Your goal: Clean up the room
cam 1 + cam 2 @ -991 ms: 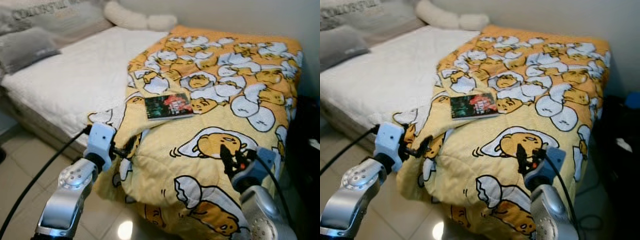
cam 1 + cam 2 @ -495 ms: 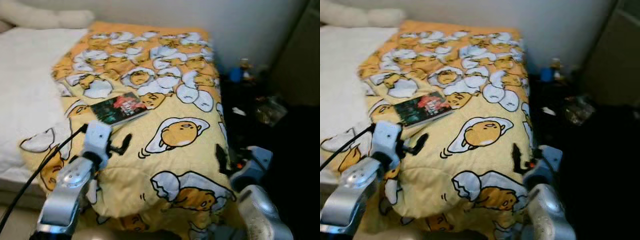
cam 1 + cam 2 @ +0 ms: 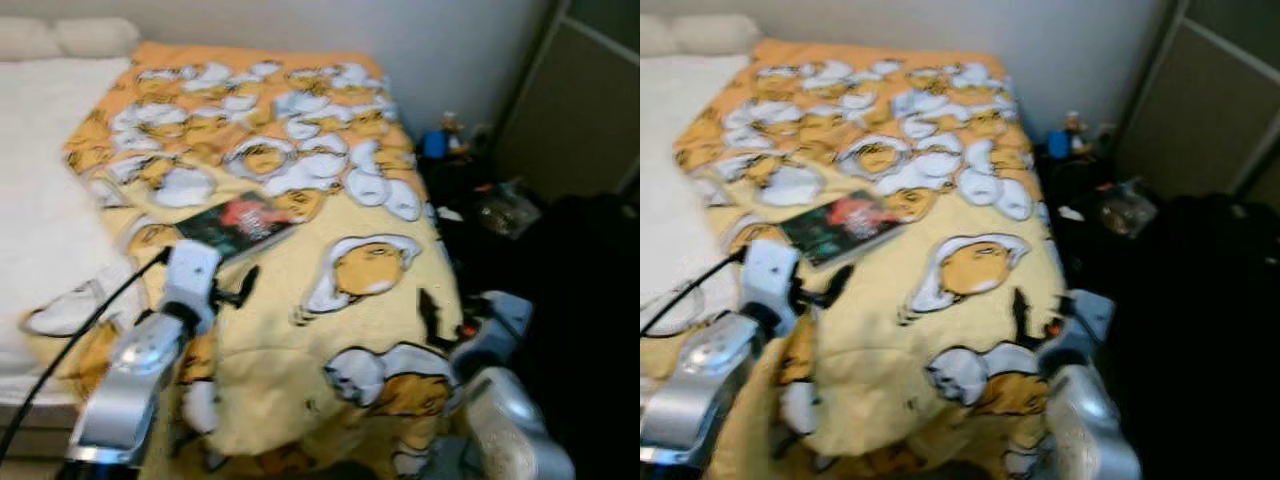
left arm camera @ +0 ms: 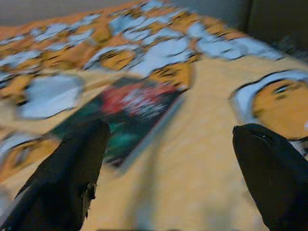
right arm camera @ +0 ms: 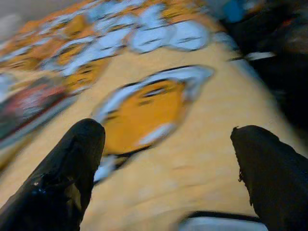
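Note:
A dark book with a red and green cover lies flat on a yellow blanket printed with egg characters, spread over the bed. My left gripper hovers just short of the book; in the left wrist view the book lies ahead between the open fingers. My right gripper hangs over the blanket's right edge, open, with an egg print between its fingers. Neither gripper holds anything.
White mattress and pillows lie to the left. Right of the bed, dark floor holds clutter: a blue object and a clear bag. A grey door or wardrobe panel stands at the far right.
The camera has swung to the right, so the bed sits further left and the dark cluttered floor and door have come into view. Both arms have swung with the camera.

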Tool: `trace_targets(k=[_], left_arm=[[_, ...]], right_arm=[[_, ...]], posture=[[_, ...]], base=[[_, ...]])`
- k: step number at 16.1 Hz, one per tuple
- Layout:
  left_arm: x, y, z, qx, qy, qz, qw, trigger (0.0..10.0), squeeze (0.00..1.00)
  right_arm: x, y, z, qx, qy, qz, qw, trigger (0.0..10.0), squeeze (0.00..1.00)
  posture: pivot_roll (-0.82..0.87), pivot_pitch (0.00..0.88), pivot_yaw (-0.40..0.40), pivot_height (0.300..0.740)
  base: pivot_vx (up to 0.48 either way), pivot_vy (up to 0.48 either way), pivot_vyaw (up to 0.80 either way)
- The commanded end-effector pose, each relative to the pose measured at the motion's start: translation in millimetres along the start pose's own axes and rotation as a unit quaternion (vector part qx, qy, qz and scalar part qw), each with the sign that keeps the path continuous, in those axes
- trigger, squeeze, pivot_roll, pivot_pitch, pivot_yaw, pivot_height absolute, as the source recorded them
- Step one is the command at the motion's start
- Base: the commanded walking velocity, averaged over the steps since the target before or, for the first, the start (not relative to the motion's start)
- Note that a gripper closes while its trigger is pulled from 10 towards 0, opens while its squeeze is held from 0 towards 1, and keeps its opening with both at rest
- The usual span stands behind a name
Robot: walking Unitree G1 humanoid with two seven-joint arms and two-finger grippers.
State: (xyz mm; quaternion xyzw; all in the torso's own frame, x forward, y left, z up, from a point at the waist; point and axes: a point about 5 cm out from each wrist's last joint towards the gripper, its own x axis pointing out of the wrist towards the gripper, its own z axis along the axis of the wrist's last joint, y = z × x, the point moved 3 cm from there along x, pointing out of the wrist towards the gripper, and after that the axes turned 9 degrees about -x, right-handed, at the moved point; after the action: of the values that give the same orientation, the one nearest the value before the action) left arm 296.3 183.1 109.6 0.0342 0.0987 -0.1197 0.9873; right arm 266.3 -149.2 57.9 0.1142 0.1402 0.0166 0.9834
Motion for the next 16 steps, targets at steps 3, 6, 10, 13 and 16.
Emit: trace_targets(k=[3, 6, 10, 13, 16], left_arm=[[2.1, -3.8, 3.1, 0.004, -0.006, -0.005, 1.000, 10.0, 0.62], [1.1, -3.7, 3.1, 0.006, -0.005, -0.006, 1.000, 10.0, 0.62], [1.9, -4.1, 3.8, 0.010, -0.006, -0.007, 1.000, 10.0, 0.62], [2.7, -3.9, 4.6, 0.012, -0.007, -0.008, 1.000, 10.0, 0.63], [3.4, -4.5, 4.6, 0.013, -0.007, -0.010, 1.000, 10.0, 0.62]], right_arm=[[0.2, -6.6, 3.4, -0.011, -0.004, -0.008, 1.000, 10.0, 0.00], [0.5, -5.5, 2.6, -0.008, -0.002, -0.007, 1.000, 10.0, 0.00], [1.7, -5.6, 0.9, -0.005, 0.002, -0.007, 1.000, 10.0, 0.00], [2.4, -4.5, 1.6, -0.003, 0.000, -0.006, 1.000, 10.0, 0.00], [3.1, -4.6, 1.5, -0.001, 0.000, -0.005, 1.000, 10.0, 0.00]], posture=[[-0.03, 0.000, 0.003, 0.740], [-0.03, 0.000, -0.001, 0.740], [-0.02, 0.000, -0.001, 0.740], [-0.03, 0.000, 0.001, 0.740], [-0.03, 0.000, 0.002, 0.740]], base=[[0.000, 0.344, 0.00], [0.000, 0.344, 0.00], [0.000, 0.343, -0.39], [0.000, 0.345, -0.79], [0.000, 0.345, -0.79]])
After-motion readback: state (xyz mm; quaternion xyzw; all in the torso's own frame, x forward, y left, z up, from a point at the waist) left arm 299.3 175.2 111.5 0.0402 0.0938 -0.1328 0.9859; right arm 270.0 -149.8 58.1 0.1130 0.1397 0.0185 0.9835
